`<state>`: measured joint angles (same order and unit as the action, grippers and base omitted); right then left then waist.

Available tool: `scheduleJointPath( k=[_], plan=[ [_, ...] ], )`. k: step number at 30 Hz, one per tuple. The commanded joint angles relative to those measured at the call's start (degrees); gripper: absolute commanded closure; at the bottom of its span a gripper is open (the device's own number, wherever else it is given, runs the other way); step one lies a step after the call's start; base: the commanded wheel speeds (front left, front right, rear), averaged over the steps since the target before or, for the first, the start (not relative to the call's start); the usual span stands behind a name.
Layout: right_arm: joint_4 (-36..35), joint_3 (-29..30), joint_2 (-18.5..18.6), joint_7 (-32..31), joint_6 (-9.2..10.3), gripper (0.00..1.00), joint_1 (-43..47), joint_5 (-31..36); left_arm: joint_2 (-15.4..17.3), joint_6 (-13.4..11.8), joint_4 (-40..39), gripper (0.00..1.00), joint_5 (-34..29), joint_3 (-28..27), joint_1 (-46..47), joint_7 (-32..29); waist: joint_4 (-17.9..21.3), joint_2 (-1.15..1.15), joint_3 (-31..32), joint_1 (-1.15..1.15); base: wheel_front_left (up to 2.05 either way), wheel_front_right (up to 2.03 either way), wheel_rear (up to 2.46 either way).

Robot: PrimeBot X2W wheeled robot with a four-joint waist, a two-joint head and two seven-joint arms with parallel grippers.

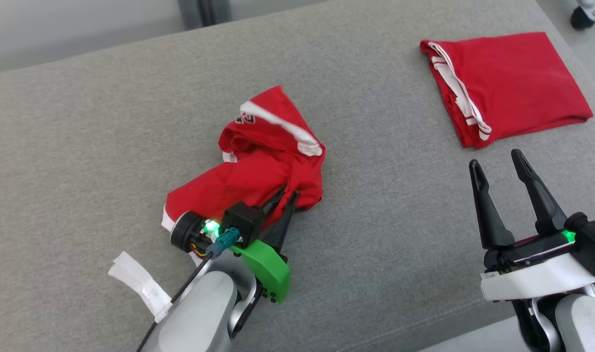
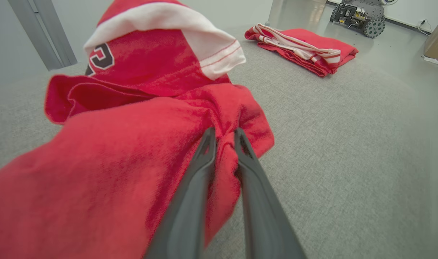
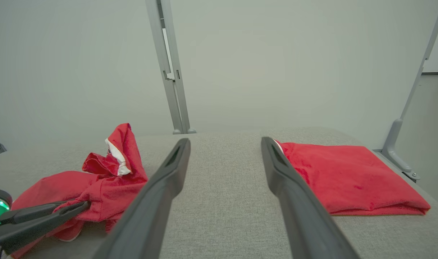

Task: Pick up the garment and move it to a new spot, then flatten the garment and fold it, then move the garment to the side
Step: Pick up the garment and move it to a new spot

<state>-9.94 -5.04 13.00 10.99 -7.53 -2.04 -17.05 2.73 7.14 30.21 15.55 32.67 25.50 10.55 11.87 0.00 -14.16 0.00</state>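
Garment (image 1: 258, 166) crumpled, fold pinched by left hand (image 1: 288, 194).

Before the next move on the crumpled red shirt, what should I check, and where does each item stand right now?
1. Grip: left pincer pinches a fold of the crumpled garment: ok.
2. Spare arm: right pincer open, holding nothing: ok.
3. Flatness: crumpled garment is bunched in a heap: not ok.
4. Separation: folded garment lies apart from it: ok.
5. Spreading room: bare grey cushion between the two: ok.
6. Number of fabric layers pinched: cannot tell.
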Motion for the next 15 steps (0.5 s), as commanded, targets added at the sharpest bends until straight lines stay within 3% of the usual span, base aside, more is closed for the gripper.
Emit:
scheduleJointPath(
  k=[1, 8, 15],
  plan=[
    [0.34, -0.06, -0.44, 0.49, 0.09, 0.00, -0.81, -0.12, 0.37, 0.23, 0.33, 0.00, 0.32, 0.07, 1.09, 0.85, 2.69, 0.00, -2.68, 0.00, 0.00, 0.00, 0.00],
    [1.05, 0.13, -0.22, 0.51, 0.09, 0.00, 0.07, 0.33, 1.07, -2.01, -4.24, 0.00, 1.90, -2.69, -1.09, 3.95, -0.67, 0.00, 0.35, 0.00, 0.00, 0.00, 0.00],
    [-0.41, 1.17, 0.31, -1.36, 0.09, 0.00, 2.15, 1.13, 4.63, -8.52, -13.21, 0.00, 2.30, -10.03, -6.36, 4.59, -5.43, 0.00, 4.21, 0.00, 0.00, 0.00, 0.00]
  ],
)
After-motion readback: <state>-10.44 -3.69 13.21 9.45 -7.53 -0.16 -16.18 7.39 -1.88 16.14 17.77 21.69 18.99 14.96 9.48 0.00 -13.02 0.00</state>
